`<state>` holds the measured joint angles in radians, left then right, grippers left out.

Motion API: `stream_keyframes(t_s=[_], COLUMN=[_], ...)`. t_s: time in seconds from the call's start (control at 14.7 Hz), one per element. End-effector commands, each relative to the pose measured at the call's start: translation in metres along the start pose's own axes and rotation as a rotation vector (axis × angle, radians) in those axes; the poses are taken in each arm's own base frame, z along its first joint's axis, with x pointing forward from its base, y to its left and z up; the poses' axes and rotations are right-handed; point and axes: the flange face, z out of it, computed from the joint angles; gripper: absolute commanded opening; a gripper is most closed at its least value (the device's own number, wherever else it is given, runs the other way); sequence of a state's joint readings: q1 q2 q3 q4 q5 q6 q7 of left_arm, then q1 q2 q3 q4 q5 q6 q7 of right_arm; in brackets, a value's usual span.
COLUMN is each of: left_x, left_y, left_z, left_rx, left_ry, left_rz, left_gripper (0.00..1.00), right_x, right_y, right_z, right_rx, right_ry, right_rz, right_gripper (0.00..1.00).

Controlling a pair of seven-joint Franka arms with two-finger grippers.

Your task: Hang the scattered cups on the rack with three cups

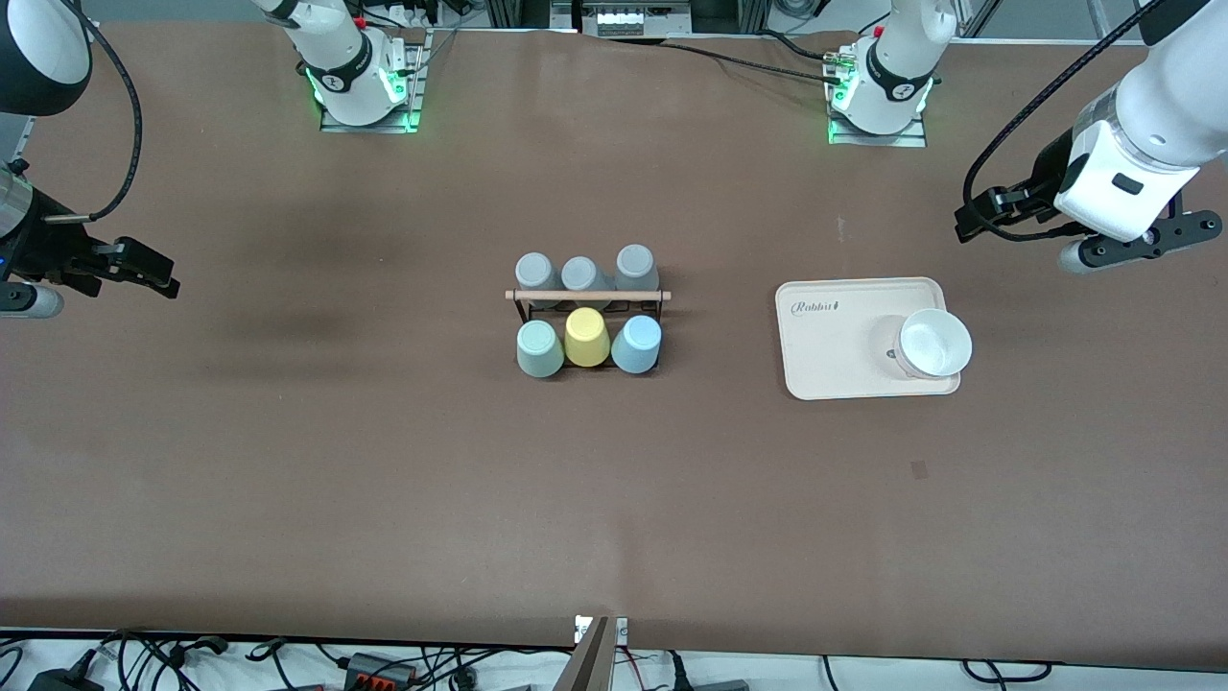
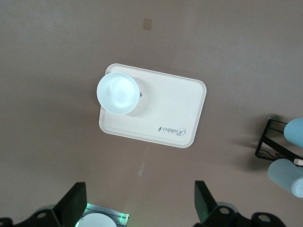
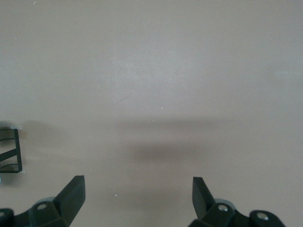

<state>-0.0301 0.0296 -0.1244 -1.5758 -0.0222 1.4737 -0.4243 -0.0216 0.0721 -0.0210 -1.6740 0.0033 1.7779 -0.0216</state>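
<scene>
A cream rectangular tray point(image 1: 844, 336) lies on the brown table point(image 1: 384, 461) toward the left arm's end. On it stands one white cup point(image 1: 933, 343), mouth up and with nothing visible inside, at the tray's end nearest the left arm. The left wrist view shows the same tray point(image 2: 165, 113) and white cup point(image 2: 118, 92) from above.

At the middle of the table stands the rack point(image 1: 587, 297), a black wire frame with a light wooden rod across its top. Six cups sit on it upside down, in two rows of three. In the row nearer the front camera are the mint-green cup point(image 1: 539, 347) toward the right arm's end, the yellow cup point(image 1: 586, 337) in the middle, and the light blue cup point(image 1: 637, 344) toward the left arm's end. In the row farther from the camera are three grey cups point(image 1: 581, 274). No cup lies loose on the table.

The left pincer point(image 1: 1137, 251) hangs in the air over bare table near the tray's end, its fingers point(image 2: 204, 198) spread wide and holding nothing. The right pincer point(image 1: 144, 269) hangs over bare table at the right arm's end, its fingers point(image 3: 73, 191) also spread and holding nothing. Both are well apart from the rack and its cups; the tray lies between the left pincer and the rack.
</scene>
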Motion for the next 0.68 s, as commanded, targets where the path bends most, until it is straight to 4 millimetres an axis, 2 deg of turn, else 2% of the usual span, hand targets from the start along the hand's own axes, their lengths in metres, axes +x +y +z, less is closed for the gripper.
stream_keyframes(t_s=[0.0,0.2,0.61], left_x=[-0.0058,-0.0061,-0.0058], left_y=[-0.0041,-0.0042,-0.0059], left_z=[-0.0058,-0.0056,-0.0053], left_rx=[-0.007,-0.006,-0.005], left_ry=[-0.002,-0.004,-0.007], left_rz=[0.01,0.01,0.009], left_gripper=[1.0,1.0,1.0], right_x=[-0.0058,-0.0108,-0.0119], right_y=[0.0025,0.005,0.0054], right_z=[-0.0027,-0.0085,-0.0077], right_rx=[-0.004,-0.004,-0.008], right_ry=[0.003,-0.007,-0.017], right_rz=[-0.016,-0.011,-0.012], right_gripper=[1.0,1.0,1.0])
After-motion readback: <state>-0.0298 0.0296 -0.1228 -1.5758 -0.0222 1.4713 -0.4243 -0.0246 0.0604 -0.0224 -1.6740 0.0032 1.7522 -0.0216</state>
